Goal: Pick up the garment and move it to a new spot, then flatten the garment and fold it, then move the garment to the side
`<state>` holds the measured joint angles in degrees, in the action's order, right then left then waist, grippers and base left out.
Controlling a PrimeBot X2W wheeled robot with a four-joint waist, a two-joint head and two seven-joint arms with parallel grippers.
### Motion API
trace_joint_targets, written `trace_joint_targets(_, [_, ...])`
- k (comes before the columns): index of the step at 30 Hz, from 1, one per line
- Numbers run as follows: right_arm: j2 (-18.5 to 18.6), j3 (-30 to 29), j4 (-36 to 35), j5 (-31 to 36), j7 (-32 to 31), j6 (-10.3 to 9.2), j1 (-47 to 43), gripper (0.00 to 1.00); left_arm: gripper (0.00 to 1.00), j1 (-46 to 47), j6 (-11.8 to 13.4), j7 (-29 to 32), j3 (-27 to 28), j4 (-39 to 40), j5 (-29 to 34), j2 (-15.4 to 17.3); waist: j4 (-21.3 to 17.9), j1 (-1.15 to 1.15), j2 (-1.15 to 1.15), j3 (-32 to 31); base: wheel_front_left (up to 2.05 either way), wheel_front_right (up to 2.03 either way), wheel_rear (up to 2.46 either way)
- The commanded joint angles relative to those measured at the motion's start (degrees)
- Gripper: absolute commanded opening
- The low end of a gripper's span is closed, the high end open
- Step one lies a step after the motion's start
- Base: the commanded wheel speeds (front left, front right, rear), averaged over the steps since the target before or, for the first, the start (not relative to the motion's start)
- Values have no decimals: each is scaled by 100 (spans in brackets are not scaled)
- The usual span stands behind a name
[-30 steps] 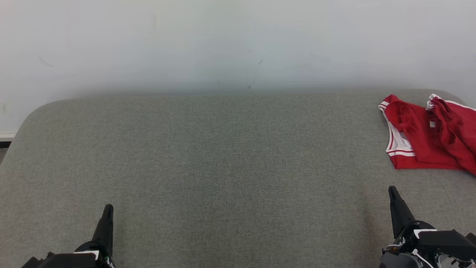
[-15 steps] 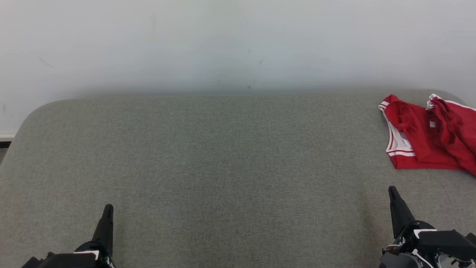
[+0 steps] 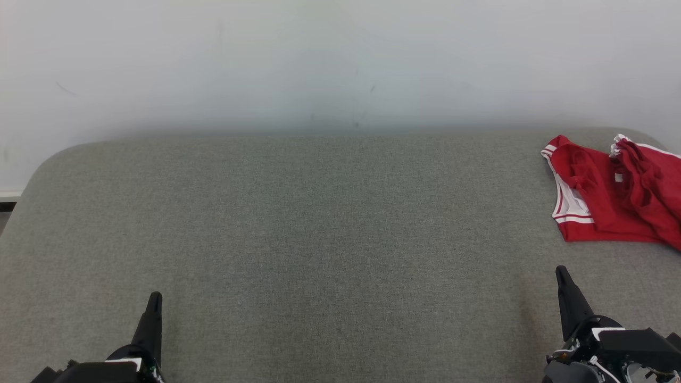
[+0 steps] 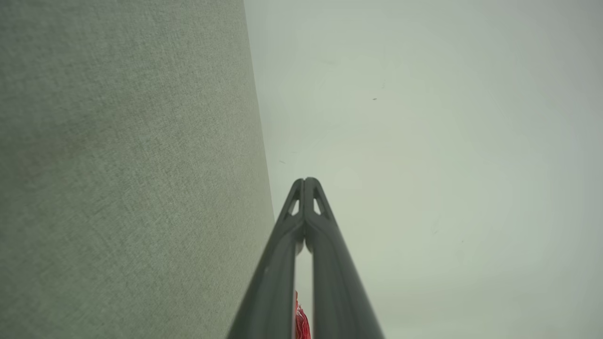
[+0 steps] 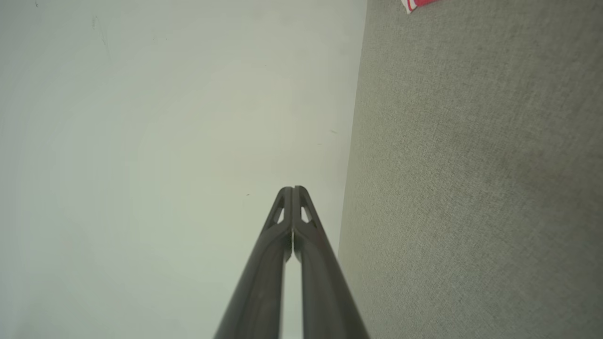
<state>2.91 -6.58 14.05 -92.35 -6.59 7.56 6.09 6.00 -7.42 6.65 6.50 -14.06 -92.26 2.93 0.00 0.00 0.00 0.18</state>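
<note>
A red garment [image 3: 612,197] with white trim lies crumpled at the far right of the grey fabric surface [image 3: 319,239], partly cut off by the head view's right edge. My left gripper [image 3: 154,298] rests shut at the lower left, far from it. At the lower right my right gripper [image 3: 560,272] is shut too, a short way in front of the garment and apart from it. In the left wrist view the left gripper [image 4: 306,181] has its fingers pressed together, and a sliver of the garment [image 4: 301,322] shows between them. The right gripper [image 5: 293,189] is empty, with a corner of the garment [image 5: 417,4] at the top edge.
A plain pale wall [image 3: 340,64] rises directly behind the grey surface. The surface has rounded far corners, and its left edge falls away at the far left [image 3: 21,197].
</note>
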Motion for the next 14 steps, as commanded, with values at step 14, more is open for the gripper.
trace_joint_targets(14, [-9,-4,-1,-10,-9,-13,32,0,0,51,-15,1,15,-6,-28,-10,0,0,0,0,0,0,0])
